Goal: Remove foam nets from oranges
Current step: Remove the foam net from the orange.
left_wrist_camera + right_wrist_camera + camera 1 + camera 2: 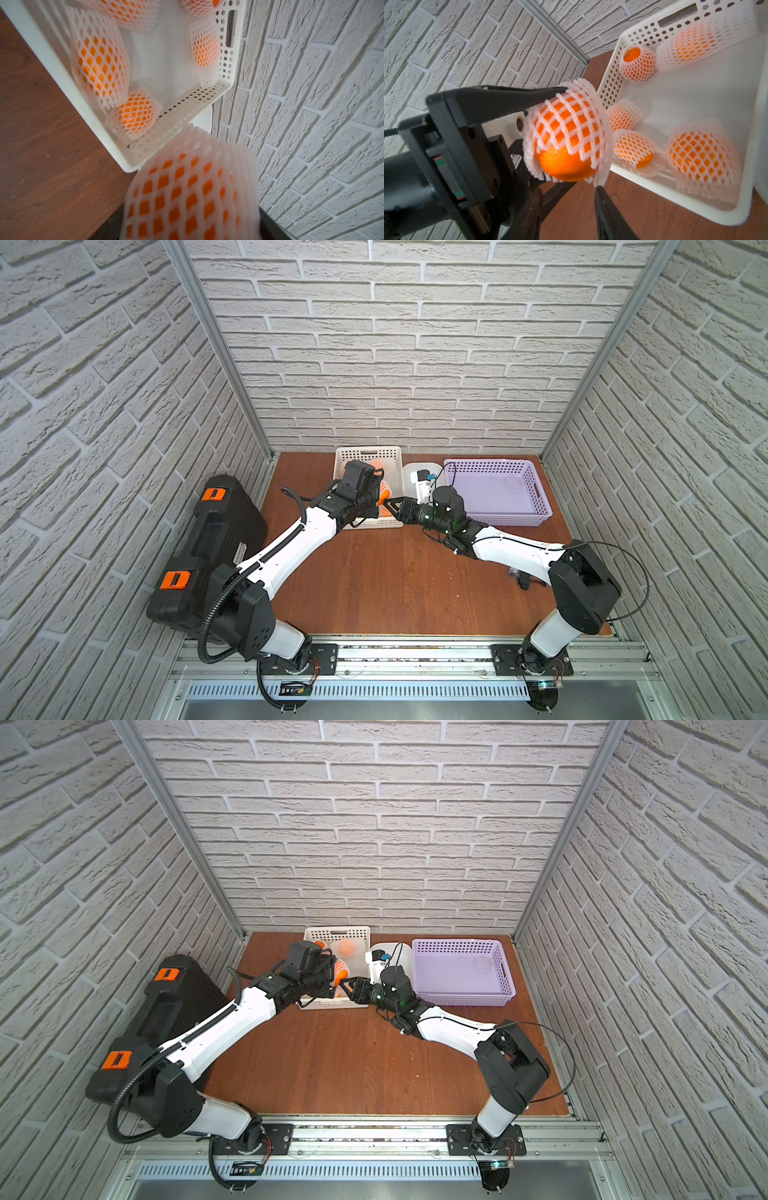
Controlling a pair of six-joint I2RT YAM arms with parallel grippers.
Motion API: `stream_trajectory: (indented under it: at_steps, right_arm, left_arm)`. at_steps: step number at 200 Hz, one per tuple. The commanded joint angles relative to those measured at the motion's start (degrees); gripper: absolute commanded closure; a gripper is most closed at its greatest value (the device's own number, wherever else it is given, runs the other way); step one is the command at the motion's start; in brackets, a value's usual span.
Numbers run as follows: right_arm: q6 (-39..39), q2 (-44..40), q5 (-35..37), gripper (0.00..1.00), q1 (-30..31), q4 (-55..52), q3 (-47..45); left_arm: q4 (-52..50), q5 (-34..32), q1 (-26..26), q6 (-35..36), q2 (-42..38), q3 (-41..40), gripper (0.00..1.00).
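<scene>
Right hand (569,191), fingers (604,207) apart just beside the raised orange (562,164) near the white basket (612,83), should pinch only the loose rim of its foam net (571,116) and pull straight away from the left hand (371,501) clamped on that fruit.

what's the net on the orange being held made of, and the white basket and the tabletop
The net looks like soft white foam mesh with a matte finish; its strands stretch into diamonds and flare at the edge. The white basket is likely rigid moulded plastic, slightly glossy, with rows of round holes. The tabletop shows reddish-brown wood grain, probably veneer or laminate; I can't tell which.
</scene>
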Motion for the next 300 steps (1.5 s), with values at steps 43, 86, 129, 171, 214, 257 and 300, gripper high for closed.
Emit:
stream_trajectory:
  at_steps: [43, 86, 129, 171, 214, 257, 300]
  right_arm:
    - [-2.0, -1.3, -1.2, 0.57, -0.1, -0.1, 1.8]
    - [-2.0, -0.6, -0.7, 0.57, -0.1, -0.1, 2.1]
    - [-4.9, -0.1, 1.7, 0.46, -0.3, -1.9, 3.1]
    - [-8.2, 1.0, 3.1, 0.43, -0.7, -3.2, 4.1]
    - [-9.5, 0.6, 2.5, 0.50, -1.2, 3.9, -0.1]
    - [-13.4, 1.5, 1.4, 0.67, -1.2, 2.0, 0.5]
    - [-13.8, 0.1, -0.3, 0.64, -1.5, 6.1, -2.2]
  left_arm:
    - [2.0, 0.5, -0.9, -0.3, -1.1, -1.2, 0.42]
    - [2.6, 1.8, -1.2, -0.2, -0.5, -0.8, 0.42]
    - [2.0, 2.5, -1.4, 0.7, -1.4, 0.1, 0.42]
    - [2.3, 2.9, -1.7, 0.7, -2.5, -0.4, 0.43]
    - [3.0, 3.1, -1.4, 0.5, -2.9, -1.1, 0.44]
    - [3.9, 4.6, -1.5, 0.9, -2.2, -0.3, 0.44]
    - [4.8, 4.7, -1.4, 1.0, -2.2, -0.7, 0.44]
